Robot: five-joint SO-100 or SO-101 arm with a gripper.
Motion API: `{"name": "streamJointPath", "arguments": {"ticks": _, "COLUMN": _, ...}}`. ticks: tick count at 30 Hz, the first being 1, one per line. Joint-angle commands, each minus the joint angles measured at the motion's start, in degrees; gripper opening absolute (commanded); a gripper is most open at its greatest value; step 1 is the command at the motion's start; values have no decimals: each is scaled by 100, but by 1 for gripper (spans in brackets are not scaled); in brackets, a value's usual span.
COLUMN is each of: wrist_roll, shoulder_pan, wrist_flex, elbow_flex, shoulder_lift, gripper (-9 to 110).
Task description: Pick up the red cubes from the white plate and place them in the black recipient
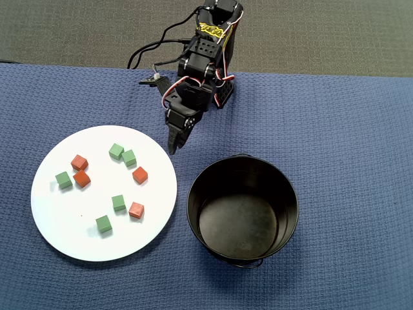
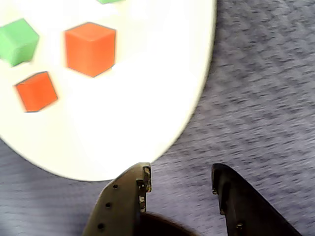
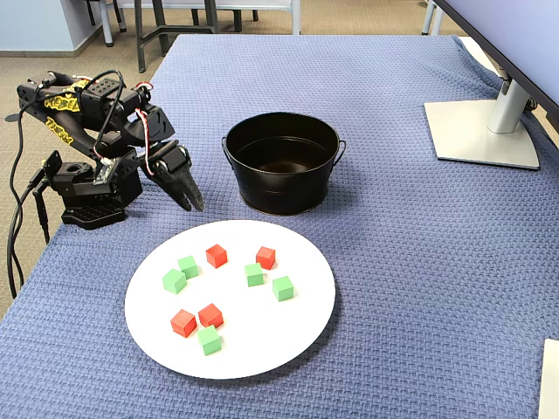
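Note:
Several red cubes (image 1: pixel 140 175) (image 3: pixel 217 255) lie scattered on the white plate (image 1: pixel 64 219) (image 3: pixel 262 332), mixed with green cubes of the same size. The black recipient (image 1: pixel 213 181) (image 3: pixel 279 188) stands right of the plate in the overhead view, with nothing inside. My gripper (image 1: pixel 173 147) (image 3: pixel 194 202) hovers just beyond the plate's far rim, pointing down at the cloth. In the wrist view the gripper (image 2: pixel 179 179) is open with only blue cloth between its fingers (image 2: pixel 140 184). Two red cubes (image 2: pixel 90 48) and the plate's edge (image 2: pixel 138 98) lie ahead of it.
Several green cubes (image 1: pixel 116 151) (image 3: pixel 254 274) (image 2: pixel 17 41) share the plate. A blue woven cloth (image 1: pixel 348 142) covers the table. The arm's base (image 3: pixel 92 205) sits at the table's left edge in the fixed view. A monitor stand (image 3: pixel 480 131) is at the far right.

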Motion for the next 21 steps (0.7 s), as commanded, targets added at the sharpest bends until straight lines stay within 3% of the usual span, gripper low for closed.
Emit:
{"name": "streamJointPath", "arguments": {"ticks": 1, "wrist_roll": -352, "shoulder_pan": 185, "wrist_flex": 527, "elbow_flex": -1389, "shoulder_lift": -694, "gripper": 10}}
{"name": "streamJointPath", "arguments": {"ticks": 21, "wrist_roll": -1283, "shoulder_pan": 519, "wrist_flex": 466, "elbow_flex": -4825, "shoulder_lift": -5036, "gripper": 13}}
